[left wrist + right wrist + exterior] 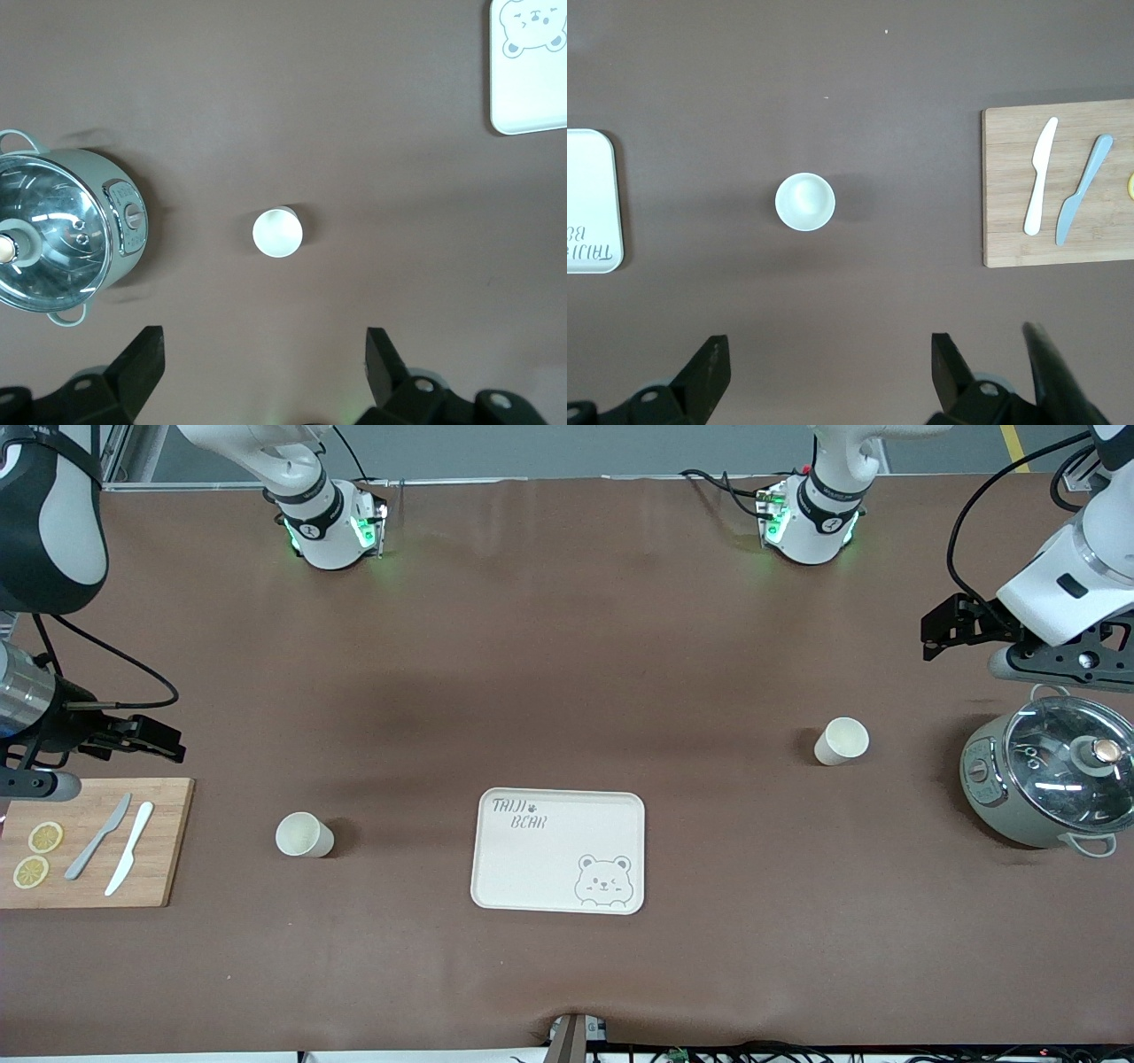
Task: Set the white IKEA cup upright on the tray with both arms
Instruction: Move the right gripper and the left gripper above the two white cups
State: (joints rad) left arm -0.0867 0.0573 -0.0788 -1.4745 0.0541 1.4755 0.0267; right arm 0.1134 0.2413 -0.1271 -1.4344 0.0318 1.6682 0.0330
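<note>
The cream tray point(549, 868) with a bear face lies in the middle of the table, near the front camera. One white cup point(304, 835) stands upright toward the right arm's end, another white cup point(841, 741) stands upright toward the left arm's end. My left gripper point(941, 627) is open and empty in the air near the pot; its wrist view shows it point(264, 341) above the cup point(277, 232), with a tray corner point(530, 88). My right gripper point(164, 742) is open and empty by the cutting board; its wrist view shows it point(831, 347), its cup point(804, 201) and the tray edge point(589, 204).
A grey-green pot with a glass lid point(1045, 779) stands at the left arm's end and shows in the left wrist view point(62, 239). A wooden cutting board point(173, 850) with two knives and lemon slices lies at the right arm's end, also in the right wrist view point(1005, 177).
</note>
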